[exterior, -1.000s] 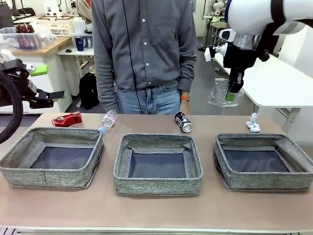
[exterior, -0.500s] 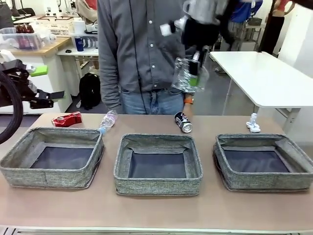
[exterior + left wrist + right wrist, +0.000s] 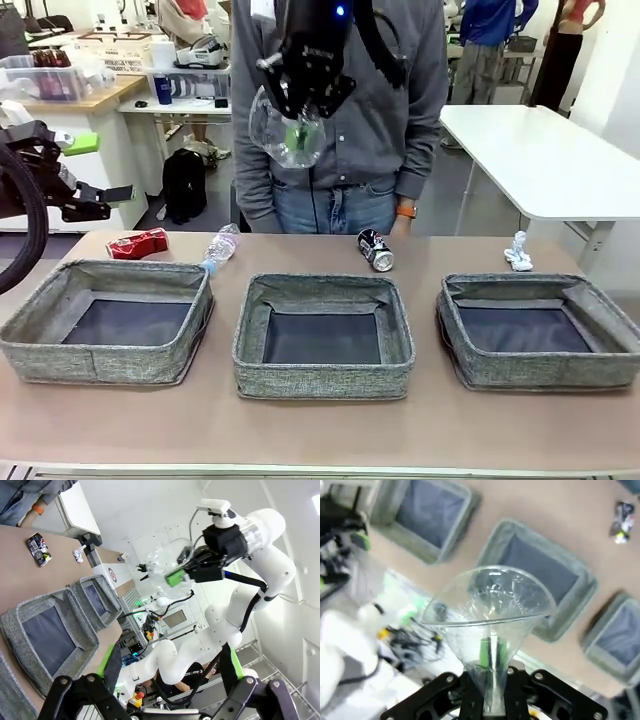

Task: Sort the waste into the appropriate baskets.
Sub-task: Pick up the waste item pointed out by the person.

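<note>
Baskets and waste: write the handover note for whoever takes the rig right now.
Right gripper shut on the crumpled clear plastic, held high over the table. Left gripper open, raised beside the table's left end, holding nothing.
Behind the baskets: red can, bottle, dark can, paper wad.
Done: plastic picked up; nothing lies in the left basket, middle basket or right basket.
Left: drop the plastic, then sort the other four.
</note>
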Action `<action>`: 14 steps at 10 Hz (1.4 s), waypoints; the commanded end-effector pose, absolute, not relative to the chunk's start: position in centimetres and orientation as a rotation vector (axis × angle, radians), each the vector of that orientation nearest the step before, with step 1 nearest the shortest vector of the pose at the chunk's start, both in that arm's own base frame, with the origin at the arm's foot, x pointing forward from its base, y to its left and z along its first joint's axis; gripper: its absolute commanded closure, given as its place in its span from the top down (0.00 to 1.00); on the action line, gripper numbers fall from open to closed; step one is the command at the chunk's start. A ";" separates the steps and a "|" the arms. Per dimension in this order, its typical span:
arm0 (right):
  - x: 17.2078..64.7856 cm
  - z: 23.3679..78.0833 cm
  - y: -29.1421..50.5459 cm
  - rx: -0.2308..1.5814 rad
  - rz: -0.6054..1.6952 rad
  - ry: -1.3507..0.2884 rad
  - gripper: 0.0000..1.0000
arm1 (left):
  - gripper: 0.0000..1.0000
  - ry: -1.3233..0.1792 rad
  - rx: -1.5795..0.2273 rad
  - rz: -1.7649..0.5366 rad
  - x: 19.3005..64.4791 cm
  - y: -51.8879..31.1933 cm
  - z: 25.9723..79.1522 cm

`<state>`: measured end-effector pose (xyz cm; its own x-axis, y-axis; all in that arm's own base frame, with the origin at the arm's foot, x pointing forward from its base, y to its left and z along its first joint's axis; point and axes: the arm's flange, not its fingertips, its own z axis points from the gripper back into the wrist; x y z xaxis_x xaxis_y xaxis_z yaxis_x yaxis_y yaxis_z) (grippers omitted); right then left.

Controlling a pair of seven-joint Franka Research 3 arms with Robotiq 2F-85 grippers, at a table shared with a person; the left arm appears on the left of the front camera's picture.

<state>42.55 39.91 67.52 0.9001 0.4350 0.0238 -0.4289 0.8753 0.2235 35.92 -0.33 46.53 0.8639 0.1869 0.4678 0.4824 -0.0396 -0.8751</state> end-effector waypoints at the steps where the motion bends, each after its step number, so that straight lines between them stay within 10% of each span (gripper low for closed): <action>1: 41.5 71.0 41.4 0.234 0.345 0.046 0.07 | 1.00 -0.546 -1.629 -0.264 35.7 -0.5 46.8; 14: 38.4 74.8 37.2 0.055 0.170 0.015 0.07 | 1.00 -0.546 -1.629 -0.264 35.7 -0.5 46.8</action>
